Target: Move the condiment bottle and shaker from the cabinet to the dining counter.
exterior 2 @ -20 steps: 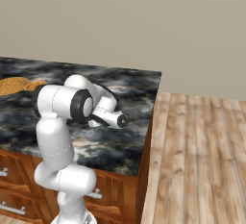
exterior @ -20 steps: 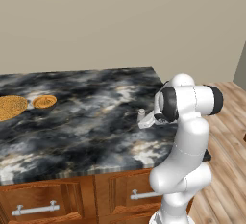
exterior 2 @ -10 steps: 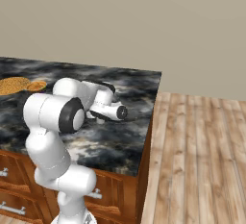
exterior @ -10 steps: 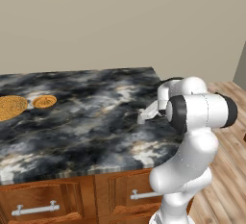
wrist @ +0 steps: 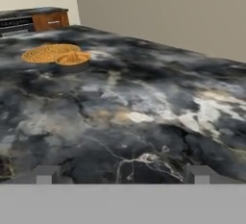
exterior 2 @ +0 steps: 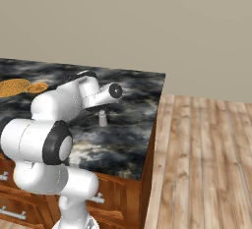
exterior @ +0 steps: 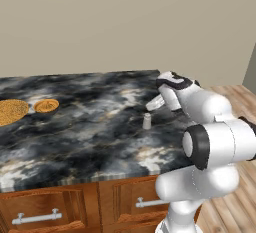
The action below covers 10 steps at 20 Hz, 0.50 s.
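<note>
On the dining counter (exterior: 75,132), the shaker (exterior: 147,121) stands upright on the marbled stone, toward the counter's right-hand part and well apart from the two golden-orange round items at the far left. The larger flat orange disc (exterior: 11,111) lies at the counter's left edge in the left base view, with the smaller orange bowl-like piece (exterior: 46,106) just beside it. The gripper (wrist: 122,174) is released: in the hand view both finger tips stand wide apart at the bottom, with bare marble between them and nothing held. From the left base view the hand sits above and to the right of the shaker, not touching it. Wooden drawer fronts (exterior: 45,212) with grey bar handles show below the stone top. Plank flooring (exterior 2: 206,164) lies to the counter's right.
</note>
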Motion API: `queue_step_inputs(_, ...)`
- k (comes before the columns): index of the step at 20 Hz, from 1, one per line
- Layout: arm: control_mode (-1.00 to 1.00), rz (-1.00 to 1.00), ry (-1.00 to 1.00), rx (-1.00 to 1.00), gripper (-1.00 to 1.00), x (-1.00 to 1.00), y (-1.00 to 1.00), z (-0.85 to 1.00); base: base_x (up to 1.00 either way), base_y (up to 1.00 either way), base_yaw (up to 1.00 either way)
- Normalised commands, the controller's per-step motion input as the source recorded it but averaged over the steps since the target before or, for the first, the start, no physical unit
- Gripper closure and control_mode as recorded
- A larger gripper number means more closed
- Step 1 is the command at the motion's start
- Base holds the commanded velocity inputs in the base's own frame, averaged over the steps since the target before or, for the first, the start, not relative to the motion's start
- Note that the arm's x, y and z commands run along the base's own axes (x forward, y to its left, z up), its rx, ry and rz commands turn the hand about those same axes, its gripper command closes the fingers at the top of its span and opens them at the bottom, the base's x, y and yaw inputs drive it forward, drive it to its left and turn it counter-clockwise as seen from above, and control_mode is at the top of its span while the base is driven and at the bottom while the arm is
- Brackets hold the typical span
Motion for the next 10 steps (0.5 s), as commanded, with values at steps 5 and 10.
queue_step_inputs(5,-1.00,-0.18,0.45,-0.11,-1.00,-0.45,0.05,1.00,0.00,0.00,0.00)
queue_step_inputs(10,-1.00,-0.26,0.47,-0.04,-1.00,-0.79,0.01,0.90,0.00,0.00,0.00)
